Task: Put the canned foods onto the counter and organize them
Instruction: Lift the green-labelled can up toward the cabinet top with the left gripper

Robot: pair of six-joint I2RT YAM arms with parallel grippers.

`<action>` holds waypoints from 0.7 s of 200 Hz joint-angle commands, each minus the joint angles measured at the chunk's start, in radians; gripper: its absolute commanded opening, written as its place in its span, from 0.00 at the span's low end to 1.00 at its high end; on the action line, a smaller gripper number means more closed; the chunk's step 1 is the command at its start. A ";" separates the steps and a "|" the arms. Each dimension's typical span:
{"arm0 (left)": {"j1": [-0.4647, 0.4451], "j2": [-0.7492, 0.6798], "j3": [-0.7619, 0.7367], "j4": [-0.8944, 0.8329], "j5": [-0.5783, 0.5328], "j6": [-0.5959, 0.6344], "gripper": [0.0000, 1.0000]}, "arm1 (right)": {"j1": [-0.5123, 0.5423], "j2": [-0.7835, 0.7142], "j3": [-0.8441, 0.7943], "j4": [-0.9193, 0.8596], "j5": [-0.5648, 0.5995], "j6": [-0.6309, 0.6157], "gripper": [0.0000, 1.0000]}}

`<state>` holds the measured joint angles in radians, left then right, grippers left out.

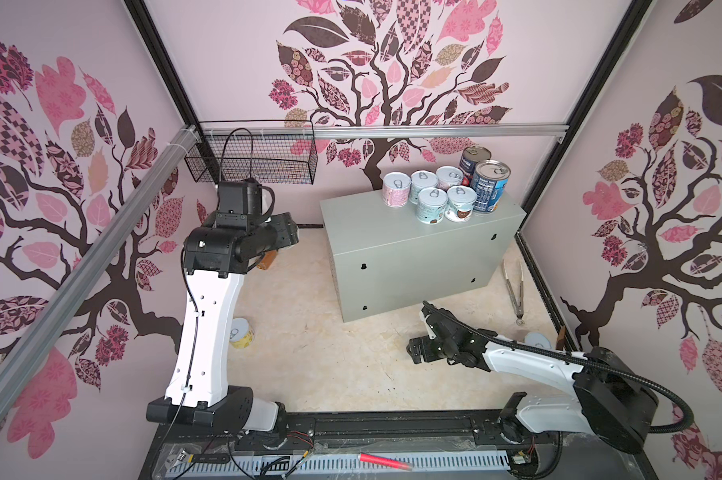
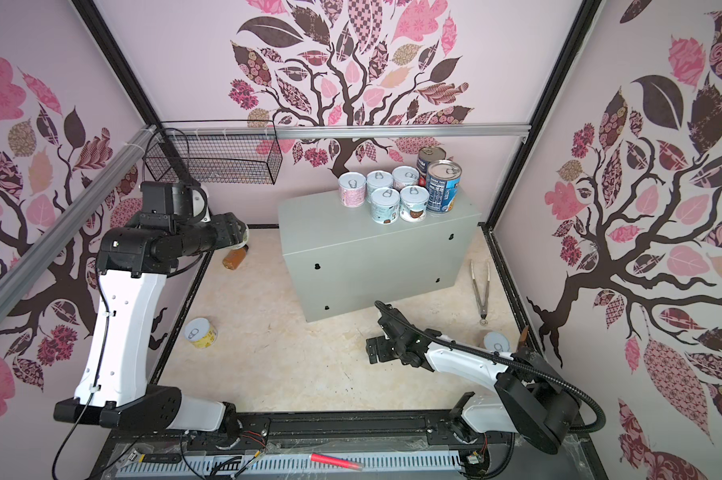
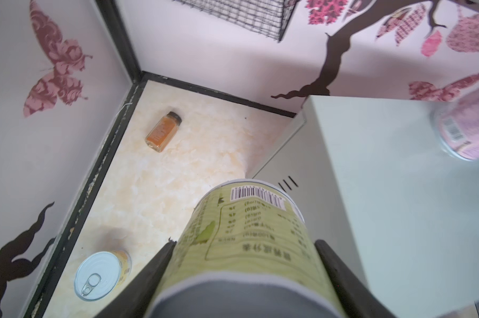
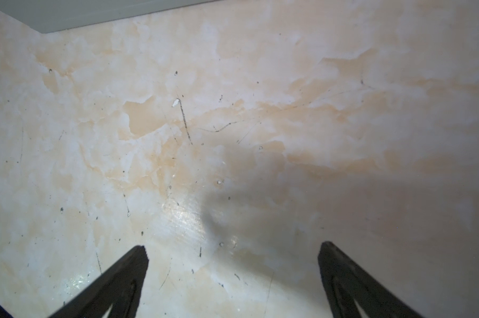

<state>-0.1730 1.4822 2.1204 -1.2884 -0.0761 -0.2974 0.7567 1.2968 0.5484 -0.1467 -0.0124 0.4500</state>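
The left hand [image 3: 245, 243] clamps the green can [image 3: 241, 209] across its label, aloft beside the left edge of the counter [image 3: 398, 179]. Judged rigid, smooth, moderately heavy; a mid-body side grip suits. The right hand [image 4: 233, 247] gapes empty. Seven cans [image 1: 432, 203] stand at the far right corner.

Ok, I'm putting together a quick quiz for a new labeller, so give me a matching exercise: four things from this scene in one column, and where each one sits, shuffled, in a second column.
Things
1. green-label can
2. yellow-label can
3. amber bottle
4. blue-label can

Places
A. lying on its side on the floor
B. standing upright on the counter
C. clamped in the left gripper
D. standing upright on the floor

Pairs: 1-C, 2-D, 3-A, 4-B
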 commanded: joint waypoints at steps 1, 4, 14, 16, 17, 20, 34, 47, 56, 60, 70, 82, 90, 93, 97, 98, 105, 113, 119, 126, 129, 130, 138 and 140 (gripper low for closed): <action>-0.065 0.066 0.171 -0.086 -0.027 0.056 0.45 | 0.004 -0.015 0.001 -0.002 -0.011 -0.005 1.00; -0.076 0.070 0.180 -0.088 -0.035 0.060 0.45 | 0.003 -0.016 0.000 -0.002 -0.011 -0.005 1.00; -0.099 0.077 0.194 -0.078 -0.042 0.065 0.45 | 0.004 -0.022 -0.004 -0.002 -0.008 -0.005 1.00; -0.100 0.078 0.196 -0.078 -0.039 0.065 0.45 | 0.004 -0.023 -0.005 -0.002 -0.008 -0.006 1.00; -0.102 0.080 0.197 -0.077 -0.038 0.065 0.45 | 0.004 -0.023 -0.005 -0.002 -0.008 -0.006 1.00; -0.106 0.083 0.200 -0.078 -0.034 0.064 0.45 | 0.004 -0.025 -0.007 -0.003 -0.008 -0.007 1.00; -0.130 0.098 0.211 -0.080 -0.024 0.067 0.44 | 0.003 -0.031 -0.014 -0.004 -0.005 -0.007 1.00; -0.172 0.115 0.229 -0.086 -0.035 0.081 0.44 | 0.004 -0.034 -0.016 -0.008 -0.003 -0.007 1.00; -0.203 0.124 0.245 -0.089 -0.045 0.091 0.44 | 0.003 -0.037 -0.019 -0.008 0.001 -0.007 1.00; -0.215 0.129 0.252 -0.090 -0.050 0.096 0.44 | 0.004 -0.038 -0.022 -0.007 0.003 -0.007 1.00; -0.243 0.136 0.268 -0.090 -0.057 0.105 0.44 | 0.003 -0.038 -0.025 -0.005 0.006 -0.007 1.00; -0.260 0.139 0.272 -0.083 -0.029 0.111 0.44 | 0.003 -0.035 -0.026 -0.006 0.006 -0.005 1.00; -0.269 0.142 0.275 -0.079 -0.010 0.114 0.43 | 0.003 -0.034 -0.025 -0.007 0.006 -0.005 1.00; -0.273 0.142 0.277 -0.079 -0.007 0.115 0.43 | 0.004 -0.033 -0.026 -0.007 0.005 -0.005 1.00; -0.279 0.145 0.281 -0.080 -0.005 0.117 0.43 | 0.004 -0.033 -0.027 -0.007 0.005 -0.004 1.00; -0.282 0.146 0.281 -0.080 -0.006 0.118 0.43 | 0.003 -0.033 -0.028 -0.007 0.006 -0.004 1.00; -0.296 0.153 0.286 -0.080 -0.009 0.126 0.43 | 0.004 -0.031 -0.028 -0.005 0.006 -0.004 1.00; -0.312 0.159 0.294 -0.082 -0.012 0.135 0.43 | 0.004 -0.029 -0.030 -0.005 0.007 -0.003 1.00; -0.323 0.165 0.300 -0.083 -0.012 0.141 0.43 | 0.003 -0.027 -0.030 -0.005 0.006 -0.003 1.00; -0.335 0.172 0.306 -0.083 -0.013 0.148 0.43 | 0.003 -0.023 -0.029 -0.007 0.007 -0.004 1.00; -0.338 0.176 0.310 -0.083 -0.014 0.150 0.43 | 0.003 -0.022 -0.029 -0.007 0.006 -0.004 1.00; -0.339 0.177 0.311 -0.083 -0.013 0.151 0.43 | 0.003 -0.021 -0.028 -0.007 0.007 -0.005 1.00; -0.344 0.187 0.316 -0.083 -0.008 0.153 0.43 | 0.004 -0.016 -0.026 -0.010 0.005 -0.005 1.00; -0.344 0.190 0.318 -0.082 -0.007 0.153 0.43 | 0.003 -0.015 -0.025 -0.011 0.006 -0.005 1.00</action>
<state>-0.4961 1.6508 2.3760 -1.4261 -0.0914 -0.1776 0.7567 1.2900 0.5220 -0.1455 -0.0154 0.4480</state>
